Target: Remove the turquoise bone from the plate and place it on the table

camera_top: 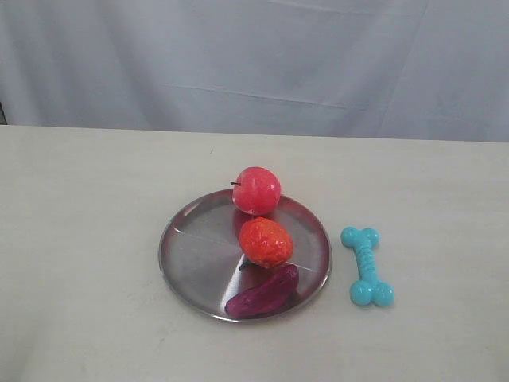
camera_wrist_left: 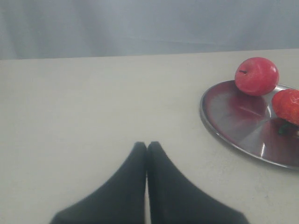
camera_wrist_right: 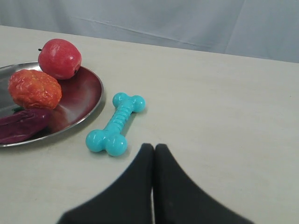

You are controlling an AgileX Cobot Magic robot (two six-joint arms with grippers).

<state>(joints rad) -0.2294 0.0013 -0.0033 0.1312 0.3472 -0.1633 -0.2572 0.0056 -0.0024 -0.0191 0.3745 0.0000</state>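
left tool (camera_wrist_left: 147, 145) closed, empty | right tool (camera_wrist_right: 154, 147) closed, empty

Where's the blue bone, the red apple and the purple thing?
turquoise bone (camera_top: 365, 265), exterior view, on its ribbed shaft.
red apple (camera_top: 256, 191), exterior view, on its round middle.
purple toy (camera_top: 262, 293), exterior view, on its middle.

One plate (camera_top: 191, 263) sits on the one table (camera_top: 79, 239), carrying three toys: one red apple (camera_top: 256, 191) at 12 o'clock, one orange-red bumpy fruit (camera_top: 266, 241) near its centre, one purple oblong toy (camera_top: 262, 293) toward 5 o'clock. One turquoise bone (camera_top: 367, 266) lies off the plate at 3 o'clock.
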